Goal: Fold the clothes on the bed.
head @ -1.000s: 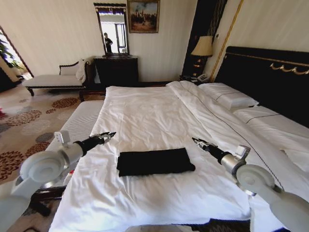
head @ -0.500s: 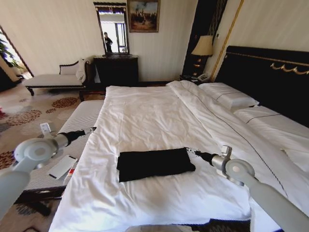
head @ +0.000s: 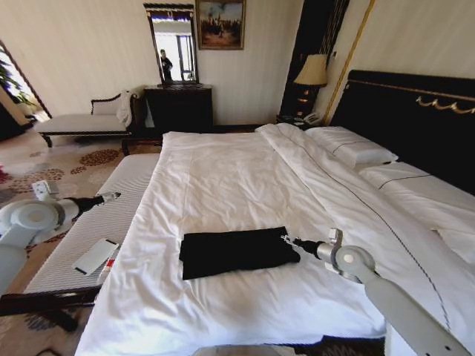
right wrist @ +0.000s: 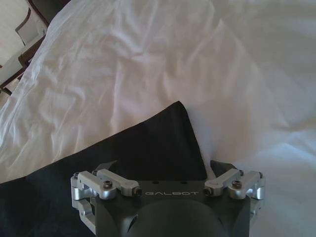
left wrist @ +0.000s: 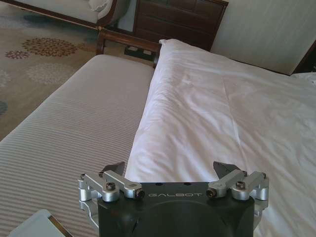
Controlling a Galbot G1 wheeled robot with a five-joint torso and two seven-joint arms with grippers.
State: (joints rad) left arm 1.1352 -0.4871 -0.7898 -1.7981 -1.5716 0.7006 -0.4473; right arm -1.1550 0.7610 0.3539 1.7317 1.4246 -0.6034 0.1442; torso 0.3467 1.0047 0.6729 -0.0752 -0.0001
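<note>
The clothes are one black T-shirt (head: 236, 251), folded into a flat rectangle on the white duvet of the bed (head: 223, 174), near its foot. My right gripper (head: 285, 239) is open and low at the shirt's right edge. The right wrist view has that gripper (right wrist: 165, 168) just above a corner of the black fabric (right wrist: 138, 153), with nothing between its fingers. My left gripper (head: 113, 196) is off the bed to the left, open and holding nothing. In the left wrist view it (left wrist: 168, 170) hovers where the bench meets the duvet.
A long bench with a striped white cushion (head: 111, 211) runs along the bed's left side, and a flat white device (head: 95, 256) lies on it. Pillows (head: 356, 152) and a dark headboard (head: 415, 119) are at the right. A dresser (head: 178, 107) and chaise (head: 82, 122) stand against the far wall.
My left arm has swung left, off the duvet and out over the bench. My right gripper has moved down to the shirt's right edge. The shirt has not moved.
</note>
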